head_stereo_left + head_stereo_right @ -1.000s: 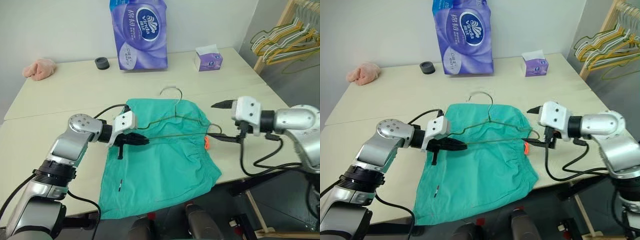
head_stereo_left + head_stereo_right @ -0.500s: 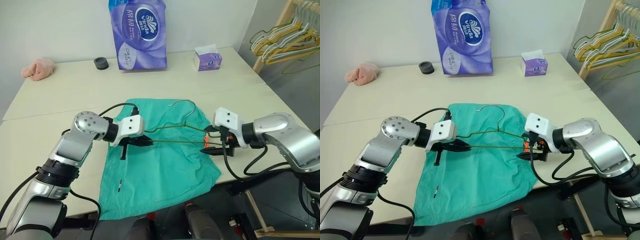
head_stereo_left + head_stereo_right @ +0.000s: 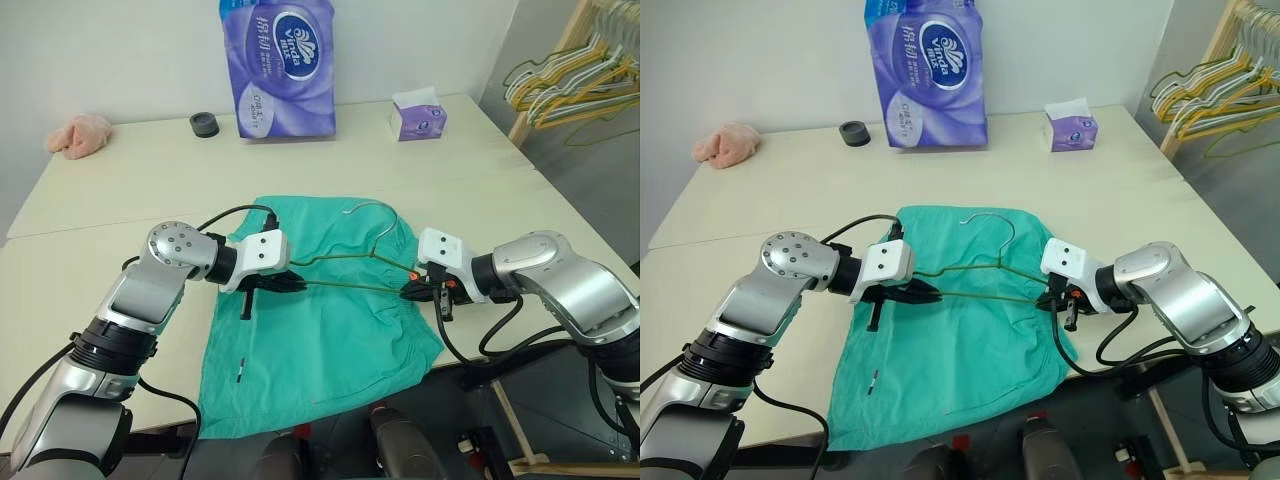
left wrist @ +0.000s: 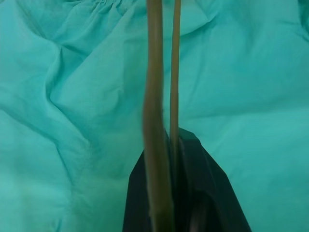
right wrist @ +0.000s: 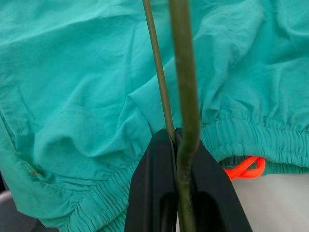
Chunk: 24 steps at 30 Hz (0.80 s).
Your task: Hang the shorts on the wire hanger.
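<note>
At mid-frame in the head views, just left of centre, the left end effector (image 3: 290, 284) pinched the left corner of the wire hanger (image 3: 350, 284), its black fingers nearly closed around the thin wire. From there the hanger's long axis ran almost level across the picture to the right end effector (image 3: 410, 292), which was clamped shut on the opposite corner, so each arm sat at its own end and neither was nearer the middle. The curved hook rose toward the upper centre, away from both. Beneath the wire lay the shorts (image 3: 320, 350), spread flat on the table (image 3: 130, 190) with their length running toward the lower edge of the frame; the coming move probably hinged on getting the bar under or through that cloth. They looked teal-green, soft and wrinkled, with a gathered waistband and a small orange drawstring loop at the right.
</note>
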Tool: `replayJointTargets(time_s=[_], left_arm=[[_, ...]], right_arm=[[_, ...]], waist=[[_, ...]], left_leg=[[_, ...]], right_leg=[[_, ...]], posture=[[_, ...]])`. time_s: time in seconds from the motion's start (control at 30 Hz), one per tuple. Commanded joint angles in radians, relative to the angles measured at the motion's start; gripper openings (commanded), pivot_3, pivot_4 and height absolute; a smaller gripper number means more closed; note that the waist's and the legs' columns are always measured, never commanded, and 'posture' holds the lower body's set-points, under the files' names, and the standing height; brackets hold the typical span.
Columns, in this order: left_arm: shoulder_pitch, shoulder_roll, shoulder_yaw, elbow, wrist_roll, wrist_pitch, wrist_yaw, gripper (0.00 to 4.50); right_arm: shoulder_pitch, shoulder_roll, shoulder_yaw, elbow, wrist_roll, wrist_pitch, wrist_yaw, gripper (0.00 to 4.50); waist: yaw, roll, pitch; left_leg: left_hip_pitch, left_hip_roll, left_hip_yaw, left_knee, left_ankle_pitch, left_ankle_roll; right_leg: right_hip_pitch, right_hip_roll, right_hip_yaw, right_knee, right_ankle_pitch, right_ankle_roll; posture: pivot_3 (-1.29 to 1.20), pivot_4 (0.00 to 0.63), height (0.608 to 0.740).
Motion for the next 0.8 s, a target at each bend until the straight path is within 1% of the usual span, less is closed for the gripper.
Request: replayJointTargets(time_s=[0.03, 0.13, 0.17, 0.23, 0.3, 0.37, 0.47, 0.53, 0.67, 0.8], left_arm=[[-0.013, -0.023, 0.049, -0.020, -0.040, 0.012, 0.034, 1.36], [-0.025, -0.089, 0.143, 0.038, -0.100, 0.040, 0.129, 2.33], [-0.027, -0.105, 0.180, 0.056, -0.128, 0.053, 0.154, 2.58], [-0.028, -0.120, 0.225, 0.075, -0.159, 0.072, 0.184, 2.58], [-0.031, -0.121, 0.266, 0.104, -0.181, 0.093, 0.217, 2.58], [-0.022, -0.101, 0.276, 0.137, -0.169, 0.089, 0.225, 2.58], [0.007, -0.079, 0.258, 0.156, -0.138, 0.010, 0.207, 2.58], [0.022, -0.073, 0.247, 0.152, -0.135, -0.033, 0.184, 2.58], [0.061, -0.069, 0.201, 0.106, -0.144, -0.116, 0.087, 2.58], [0.042, -0.078, 0.168, 0.125, -0.129, -0.150, 0.058, 2.58]], right_arm=[[0.020, -0.007, -0.070, -0.018, 0.025, 0.023, -0.020, 0.00], [0.071, -0.010, -0.153, -0.029, 0.069, 0.073, -0.044, 0.00], [0.092, -0.013, -0.186, -0.036, 0.087, 0.094, -0.054, 0.00], [0.125, -0.015, -0.235, -0.052, 0.114, 0.128, -0.071, 0.00], [0.182, -0.021, -0.313, -0.077, 0.151, 0.181, -0.092, 0.00], [0.274, -0.033, -0.426, -0.109, 0.193, 0.240, -0.109, 0.00], [0.408, -0.042, -0.586, -0.153, 0.238, 0.310, -0.136, 0.00], [0.467, -0.038, -0.660, -0.172, 0.265, 0.345, -0.152, 0.00], [0.678, -0.002, -0.855, -0.219, 0.328, 0.439, -0.158, 0.00], [0.794, 0.049, -0.931, -0.263, 0.390, 0.503, -0.181, 0.00]], waist=[[0.000, 0.000, 0.000], [0.004, 0.000, 0.000], [0.005, 0.000, 0.000], [0.006, -0.001, 0.000], [0.005, 0.000, 0.000], [0.007, 0.000, 0.000], [0.017, 0.000, 0.000], [0.022, 0.000, 0.000], [0.034, -0.001, -0.001], [0.037, -0.001, 0.000]], left_leg=[[-0.002, 0.000, 0.000, 0.001, 0.000, 0.000], [-0.002, 0.000, 0.000, 0.001, 0.000, 0.000], [-0.002, 0.000, 0.000, 0.002, 0.000, 0.000], [-0.002, 0.000, 0.000, 0.002, 0.000, 0.000], [-0.002, 0.000, 0.000, 0.001, 0.000, 0.000], [-0.002, 0.000, -0.001, 0.001, 0.000, 0.000], [-0.002, 0.000, -0.001, 0.001, 0.000, 0.000], [-0.002, -0.001, 0.000, 0.001, 0.000, 0.000], [-0.002, 0.000, 0.000, 0.001, 0.000, 0.000], [-0.001, -0.001, 0.001, 0.001, 0.000, 0.000]], right_leg=[[-0.001, 0.000, 0.000, 0.001, 0.000, 0.000], [-0.001, 0.000, 0.000, 0.001, 0.000, 0.000], [-0.001, 0.000, 0.000, 0.001, 0.000, 0.000], [-0.001, -0.001, -0.001, 0.001, 0.000, 0.000], [-0.002, -0.001, -0.001, 0.001, 0.000, 0.000], [-0.002, -0.001, -0.001, 0.002, 0.000, 0.000], [-0.002, -0.001, -0.001, 0.002, 0.000, 0.000], [-0.001, -0.001, 0.000, 0.001, 0.000, 0.000], [-0.001, -0.001, -0.001, 0.001, 0.000, 0.000], [0.000, 0.000, 0.000, 0.001, 0.001, 0.000]], posture=[[-0.22, 0.125, 0.740], [-0.23, 0.125, 0.740], [-0.23, 0.127, 0.740], [-0.23, 0.128, 0.740], [-0.23, 0.131, 0.740], [-0.23, 0.134, 0.740], [-0.24, 0.138, 0.740], [-0.25, 0.141, 0.740], [-0.27, 0.145, 0.740], [-0.29, 0.149, 0.740]])
